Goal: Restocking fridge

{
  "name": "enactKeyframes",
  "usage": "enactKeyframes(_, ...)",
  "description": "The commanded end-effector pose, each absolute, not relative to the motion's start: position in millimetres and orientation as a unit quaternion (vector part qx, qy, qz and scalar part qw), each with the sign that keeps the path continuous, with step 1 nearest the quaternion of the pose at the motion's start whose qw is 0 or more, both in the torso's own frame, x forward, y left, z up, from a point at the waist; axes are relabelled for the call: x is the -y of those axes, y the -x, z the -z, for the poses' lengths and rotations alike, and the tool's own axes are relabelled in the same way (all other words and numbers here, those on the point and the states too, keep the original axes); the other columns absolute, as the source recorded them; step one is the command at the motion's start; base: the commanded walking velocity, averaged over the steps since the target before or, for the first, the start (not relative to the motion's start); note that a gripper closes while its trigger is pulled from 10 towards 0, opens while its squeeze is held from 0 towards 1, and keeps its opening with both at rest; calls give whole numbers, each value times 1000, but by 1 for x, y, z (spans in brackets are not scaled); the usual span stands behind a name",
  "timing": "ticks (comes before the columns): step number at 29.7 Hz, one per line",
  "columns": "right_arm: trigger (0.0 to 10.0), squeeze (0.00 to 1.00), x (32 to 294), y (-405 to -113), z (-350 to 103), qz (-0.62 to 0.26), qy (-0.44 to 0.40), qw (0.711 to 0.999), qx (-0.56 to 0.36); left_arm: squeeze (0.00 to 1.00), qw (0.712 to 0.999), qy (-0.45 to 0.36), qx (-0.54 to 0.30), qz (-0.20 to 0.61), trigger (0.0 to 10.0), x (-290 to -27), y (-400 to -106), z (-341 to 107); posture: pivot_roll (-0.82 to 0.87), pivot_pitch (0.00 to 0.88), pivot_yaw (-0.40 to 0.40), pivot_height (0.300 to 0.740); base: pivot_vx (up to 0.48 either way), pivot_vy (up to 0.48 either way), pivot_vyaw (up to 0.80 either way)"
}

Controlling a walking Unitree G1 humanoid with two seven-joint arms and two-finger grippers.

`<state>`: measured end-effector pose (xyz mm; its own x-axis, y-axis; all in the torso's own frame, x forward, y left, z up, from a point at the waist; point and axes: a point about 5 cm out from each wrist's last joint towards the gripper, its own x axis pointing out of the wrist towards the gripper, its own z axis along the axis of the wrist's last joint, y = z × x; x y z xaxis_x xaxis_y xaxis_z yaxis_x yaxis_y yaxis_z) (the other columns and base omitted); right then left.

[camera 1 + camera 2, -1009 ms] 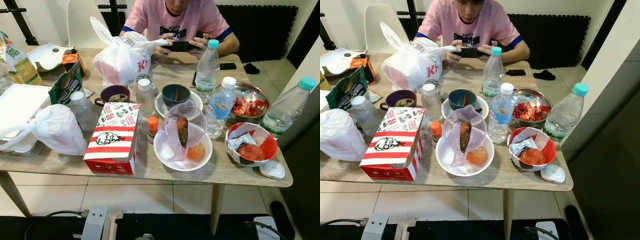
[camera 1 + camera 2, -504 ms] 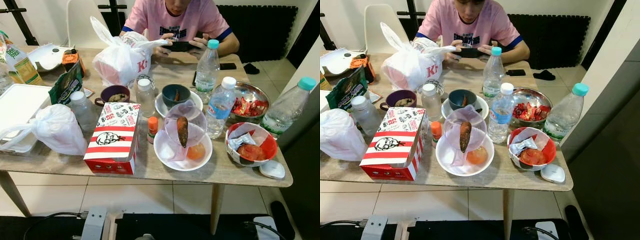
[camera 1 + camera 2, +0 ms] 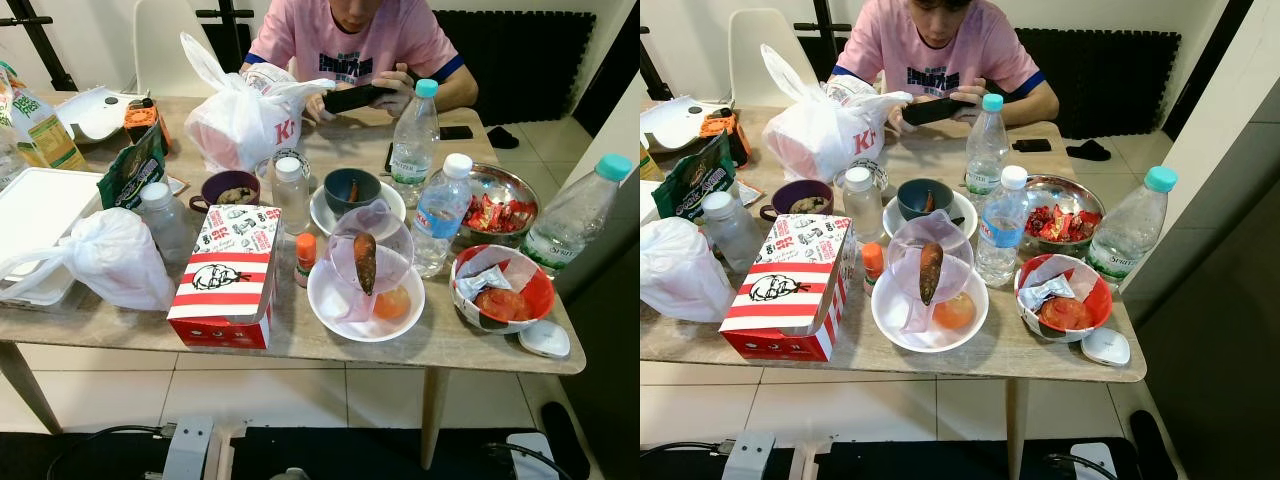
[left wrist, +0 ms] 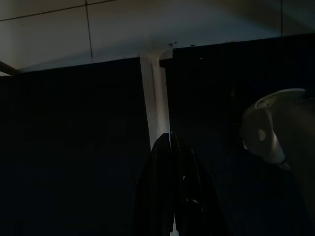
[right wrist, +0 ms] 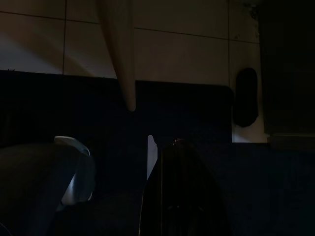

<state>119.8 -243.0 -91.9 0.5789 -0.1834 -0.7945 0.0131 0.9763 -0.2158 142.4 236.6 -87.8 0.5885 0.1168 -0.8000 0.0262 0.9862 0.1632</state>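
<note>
left gripper [image 4: 170, 196]: hangs idle in the dark below the bench [image 3: 300, 345], fingers pressed together, empty
white bag [image 3: 105, 258]: soft, near the front edge; a careless pull may drag it off
fried-chicken box [image 3: 228, 272]: just beside the small orange-capped bottle [image 3: 305, 258], which a sideways reach may topple
white bowl [image 3: 340, 310]: a sausage leans in its clear cup; a bump may spill it
water bottles [image 3: 440, 212]: tall, crowded together, prone to tipping
person [image 3: 350, 40]: seated opposite, a reach could come close
right gripper [image 5: 179, 196]: idle low down, cannot tell its state
</note>
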Motion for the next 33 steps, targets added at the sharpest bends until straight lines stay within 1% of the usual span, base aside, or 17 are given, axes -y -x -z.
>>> enactKeyframes(1, 10000, 0, 243, -117, 93, 55, 93, 882, -459, 0, 880, -72, -470, -27, 10000, -232, -133, 93, -35, 89, -29, 740, 0, 0, 0)
enactKeyframes(10, 10000, 0, 242, -117, 93, 54, 93, 882, -459, 0, 878, -75, -472, -27, 10000, -231, -133, 93, -34, 89, -28, 740, 0, 0, 0)
enactKeyframes(24, 10000, 0, 242, -118, 93, 54, 93, 882, -459, 0, 875, -70, -478, -25, 10000, -230, -133, 94, -37, 86, -26, 740, -372, 0, 0)
enactKeyframes(33, 10000, 0, 242, -118, 93, 54, 93, 882, -459, 0, 875, -72, -478, -25, 10000, -231, -133, 94, -37, 85, -25, 740, -288, 0, 0)
